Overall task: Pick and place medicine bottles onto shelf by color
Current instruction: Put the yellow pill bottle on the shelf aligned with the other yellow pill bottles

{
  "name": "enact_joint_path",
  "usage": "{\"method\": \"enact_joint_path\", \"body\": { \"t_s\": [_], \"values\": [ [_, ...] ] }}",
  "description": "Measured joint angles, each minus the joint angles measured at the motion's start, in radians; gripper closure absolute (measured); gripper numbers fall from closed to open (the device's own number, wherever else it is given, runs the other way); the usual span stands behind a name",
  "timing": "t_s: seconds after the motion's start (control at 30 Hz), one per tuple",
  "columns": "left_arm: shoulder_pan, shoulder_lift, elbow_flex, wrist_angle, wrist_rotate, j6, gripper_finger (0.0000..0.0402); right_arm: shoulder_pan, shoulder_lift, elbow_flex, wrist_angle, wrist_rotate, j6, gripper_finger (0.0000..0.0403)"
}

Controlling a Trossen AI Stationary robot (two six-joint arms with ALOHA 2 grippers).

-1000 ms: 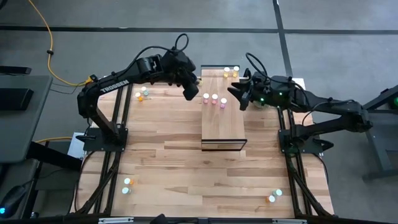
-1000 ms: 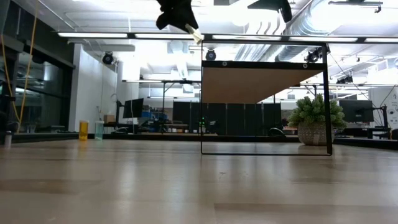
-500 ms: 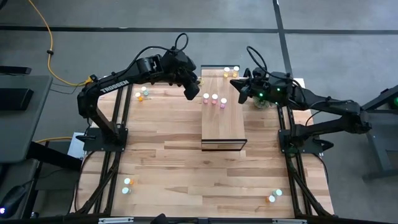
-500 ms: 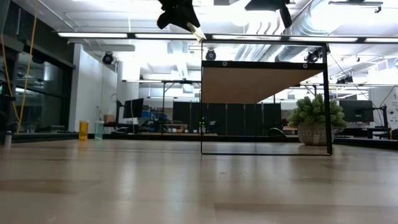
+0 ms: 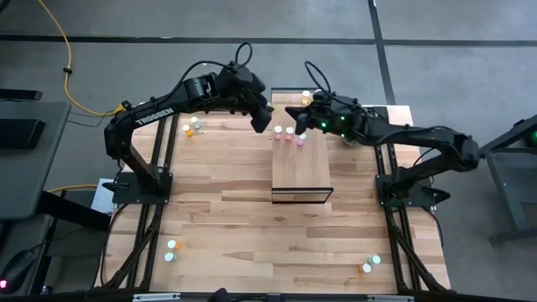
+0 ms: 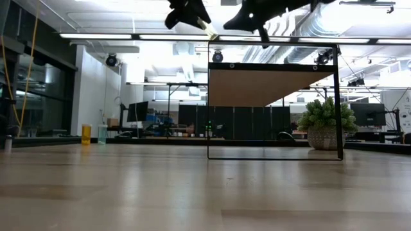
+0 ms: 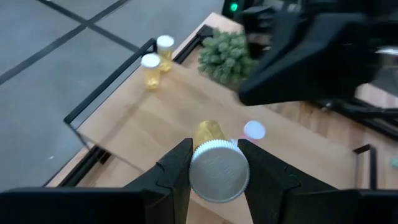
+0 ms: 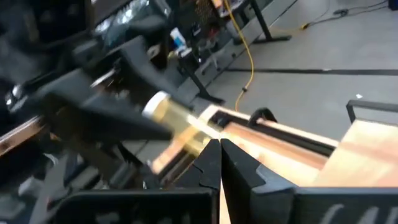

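While most of the sorting is looking unfinished, the left gripper (image 5: 265, 117) is hovering at the far left edge of the shelf (image 5: 300, 176), its fingers (image 7: 176, 169) pinching a yellow bottle (image 7: 212, 163) by its white-capped end. In the left wrist view that bottle is hanging above the shelf's wooden top, not yet set down.

The right gripper (image 5: 295, 111) is reaching in from the right over the far part of the shelf, close to the left gripper, with its fingers (image 8: 214, 163) pressed together and nothing between them.

On the shelf top, two yellow bottles (image 5: 311, 97) are standing together at the far end, and three pink bottles (image 5: 289, 134) are sitting in a row a little nearer. So two colour groups are already taking shape, and the held yellow one is probably heading for the yellow pair.

Plenty is waiting on the tabletop: a small cluster (image 5: 191, 126) at the far left, a pair (image 5: 172, 250) at the near left, and another pair (image 5: 370, 264) at the near right. Judging from this, just under half of the bottles are shelved, and the orange and pale blue-green ones are not yet placed.
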Motion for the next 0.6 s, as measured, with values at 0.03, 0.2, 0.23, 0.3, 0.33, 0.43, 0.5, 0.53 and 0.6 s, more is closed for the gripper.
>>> {"method": "enact_joint_path", "body": {
  "t_s": [0.03,0.2,0.23,0.3,0.33,0.43,0.5,0.53,0.6],
  "values": [
    [0.0,0.0,0.0,0.007,0.006,-0.005,0.029,-0.007,0.011,0.0,0.021,0.0,0.013,0.0402],
    [0.0,0.0,0.0,0.02,0.01,-0.008,0.029,-0.037,0.036,0.0,0.086,-0.013,0.034,0.0403],
    [0.0,0.0,0.0,0.027,0.01,-0.01,0.029,-0.041,0.038,0.0,0.091,-0.022,0.045,0.0403],
    [0.0,0.0,0.0,0.05,0.01,-0.022,0.029,-0.043,0.038,0.0,0.092,-0.033,0.048,0.0403],
    [0.0,0.0,0.0,0.062,0.01,-0.023,0.029,-0.043,0.038,0.0,0.092,-0.035,0.048,0.0403],
    [0.0,0.0,0.0,0.099,0.007,-0.023,0.029,-0.042,0.038,0.0,0.098,-0.035,0.048,0.0403],
    [0.0,0.0,0.0,0.125,0.006,-0.023,0.029,-0.042,0.038,0.0,0.106,-0.038,0.051,0.0403],
    [0.0,0.0,0.0,0.135,0.006,-0.023,0.029,-0.042,0.038,0.0,0.106,-0.042,0.057,0.0403],
    [0.0,0.0,0.0,0.151,0.006,-0.023,0.029,-0.042,0.038,0.0,0.105,-0.053,0.065,0.0403]
  ]
}}
